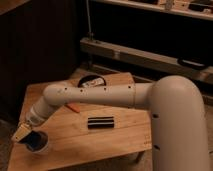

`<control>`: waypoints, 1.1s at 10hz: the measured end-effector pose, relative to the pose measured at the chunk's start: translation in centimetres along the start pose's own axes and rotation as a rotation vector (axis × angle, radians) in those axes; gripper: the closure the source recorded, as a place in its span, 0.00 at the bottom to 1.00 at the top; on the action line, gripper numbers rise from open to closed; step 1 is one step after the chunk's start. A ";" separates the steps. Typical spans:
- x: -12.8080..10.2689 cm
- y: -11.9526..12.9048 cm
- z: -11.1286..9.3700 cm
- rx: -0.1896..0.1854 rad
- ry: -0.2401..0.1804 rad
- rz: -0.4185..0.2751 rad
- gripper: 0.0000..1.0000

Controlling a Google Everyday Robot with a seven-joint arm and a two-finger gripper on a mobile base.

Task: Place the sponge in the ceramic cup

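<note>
The ceramic cup (39, 144) stands near the front left corner of the wooden table (120, 140); it is small, white and round. The dark blue sponge (34, 142) shows inside its rim. My gripper (22, 133) hangs at the cup's upper left edge, right beside the sponge, at the end of the long white arm (95, 95) that reaches across the table from the right. Whether it still touches the sponge is not clear.
A black rectangular bar (101, 122) lies mid-table. An orange carrot-shaped thing (73, 107) sits just under the arm. A dark shallow bowl (91, 81) stands at the back edge. Dark shelving and a metal rail run behind the table.
</note>
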 end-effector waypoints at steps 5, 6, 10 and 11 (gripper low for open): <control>-0.6 1.2 0.9 0.003 -0.002 -0.021 0.47; -0.7 1.3 1.1 0.001 -0.006 -0.027 0.47; -1.0 1.2 1.2 0.002 -0.021 -0.061 0.30; -1.0 1.1 1.2 0.004 -0.024 -0.076 0.23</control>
